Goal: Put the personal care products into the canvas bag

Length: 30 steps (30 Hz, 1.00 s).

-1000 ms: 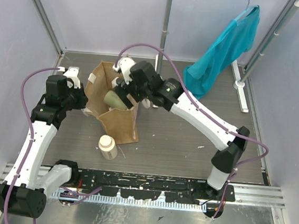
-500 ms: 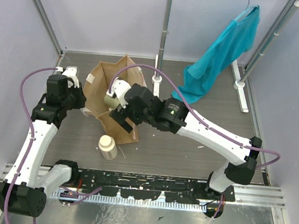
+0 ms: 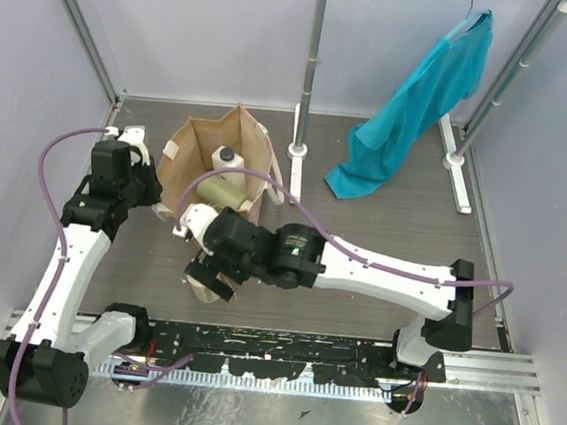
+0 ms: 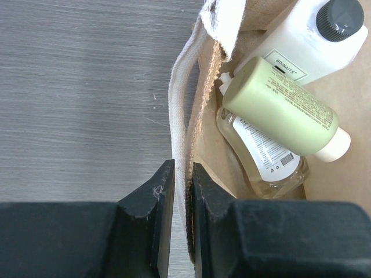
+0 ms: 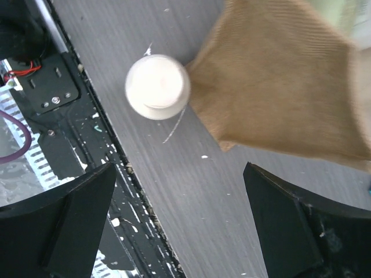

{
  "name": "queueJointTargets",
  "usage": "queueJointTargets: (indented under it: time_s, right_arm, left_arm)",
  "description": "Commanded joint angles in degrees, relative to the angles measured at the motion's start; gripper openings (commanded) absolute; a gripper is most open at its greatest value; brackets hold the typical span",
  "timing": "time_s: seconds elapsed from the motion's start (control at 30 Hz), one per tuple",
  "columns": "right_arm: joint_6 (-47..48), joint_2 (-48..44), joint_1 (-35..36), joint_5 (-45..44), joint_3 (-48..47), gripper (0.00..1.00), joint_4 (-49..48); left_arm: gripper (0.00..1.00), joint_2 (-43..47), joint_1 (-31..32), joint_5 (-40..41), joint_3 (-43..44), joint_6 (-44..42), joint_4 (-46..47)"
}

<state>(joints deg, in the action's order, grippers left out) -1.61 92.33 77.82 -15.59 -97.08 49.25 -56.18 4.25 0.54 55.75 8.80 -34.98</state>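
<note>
- Right gripper (image 5: 178,174) left the green bottle (image 4: 278,107) in the canvas bag (image 3: 184,153); it hangs wide open over the cream bottle (image 5: 157,86), likely next.
- Left gripper (image 4: 182,179) pinches the strap (image 4: 179,116).

amber bottle (image 4: 266,162): half under olive-green bottle (image 4: 278,104) | white bottle (image 4: 301,43): cropped at top edge

We've got the canvas bag (image 3: 230,167) standing back-left on the worktop (image 3: 384,212). Inside it, the top bottle (image 4: 281,107) lies across the bottom bottle (image 4: 264,153), with the third bottle (image 4: 301,40) behind them. The fourth bottle (image 5: 157,86) stands on the worktop just in front of the bag, under the right hand (image 3: 209,274). The left hand (image 4: 179,185) is at the bag's left rim, on its strap (image 4: 179,116).
</note>
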Motion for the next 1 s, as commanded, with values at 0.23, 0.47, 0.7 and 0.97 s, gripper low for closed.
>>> queueJointTargets:
  time_s: [0.23,0.47,0.7,0.97]
  right_arm:
    - [-4.06,12.72,0.77,7.64,-5.66,0.98,-4.38]
    - [-4.09,14.88,0.84,7.41,-3.69,0.99,-7.98]
    - [-3.24,16.25,0.74,6.29,0.92,1.00,-14.93]
    - [-1.88,17.90,0.43,3.72,2.95,1.00,-16.71]
  left_arm:
    - [0.24,1.72,-0.06,-0.44,2.55,0.58,-1.51]
    - [0.25,2.65,-0.12,-0.37,2.48,0.78,-1.81]
    - [0.25,3.13,-0.09,-0.38,2.61,0.74,-2.49]
    - [0.25,3.81,-0.09,-0.12,2.36,0.24,-3.28]
